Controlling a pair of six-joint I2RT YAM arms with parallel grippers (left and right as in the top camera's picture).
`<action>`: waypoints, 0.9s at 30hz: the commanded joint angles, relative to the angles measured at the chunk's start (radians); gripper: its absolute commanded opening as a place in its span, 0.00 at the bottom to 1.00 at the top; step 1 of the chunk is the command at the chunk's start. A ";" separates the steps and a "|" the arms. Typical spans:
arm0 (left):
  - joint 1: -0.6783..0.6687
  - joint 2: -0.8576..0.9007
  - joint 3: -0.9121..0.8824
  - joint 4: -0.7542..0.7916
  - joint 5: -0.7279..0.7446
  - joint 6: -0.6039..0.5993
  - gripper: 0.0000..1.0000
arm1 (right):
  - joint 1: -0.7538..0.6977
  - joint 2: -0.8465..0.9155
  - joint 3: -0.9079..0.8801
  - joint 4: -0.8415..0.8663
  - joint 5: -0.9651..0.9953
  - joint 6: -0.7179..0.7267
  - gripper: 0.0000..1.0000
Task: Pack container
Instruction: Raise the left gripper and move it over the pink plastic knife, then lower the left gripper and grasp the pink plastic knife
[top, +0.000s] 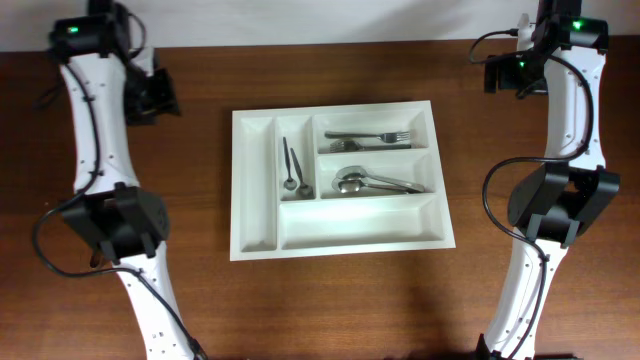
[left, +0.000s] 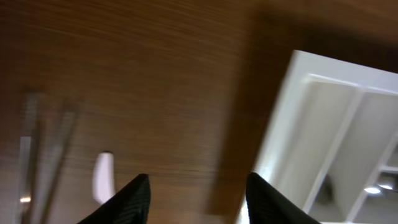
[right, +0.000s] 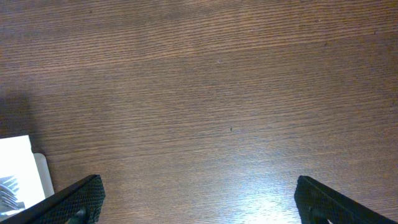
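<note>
The container (top: 255, 190), a large white cutlery tray, lies in the middle of the table. Forks (top: 368, 137) lie in its top right compartment, spoons (top: 372, 182) in the one below, and small dark-handled spoons (top: 293, 168) in the second narrow compartment. Its left narrow and bottom wide compartments show nothing in them. My left gripper (top: 152, 95) is open and empty at the far left, apart from the tray; its blurred wrist view (left: 199, 199) shows the tray's corner (left: 311, 118) to the right. My right gripper (top: 503, 75) is open and empty at the far right, over bare wood (right: 199, 202), with the tray's corner (right: 18, 158) at the lower left.
In the left wrist view, blurred grey long shapes (left: 37, 149) and a small white shape (left: 103, 177) lie on the wood left of the fingers; I cannot tell what they are. The arms' bases stand at the table's front edge.
</note>
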 joint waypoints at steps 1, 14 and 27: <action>0.045 -0.045 0.019 -0.004 -0.116 0.089 0.50 | -0.001 -0.025 0.018 0.000 0.005 0.005 0.99; 0.052 -0.168 0.019 -0.004 -0.151 0.148 0.36 | -0.001 -0.025 0.018 0.000 0.005 0.005 0.99; 0.051 -0.581 -0.452 0.031 -0.166 0.148 0.40 | -0.001 -0.025 0.018 0.000 0.005 0.005 0.99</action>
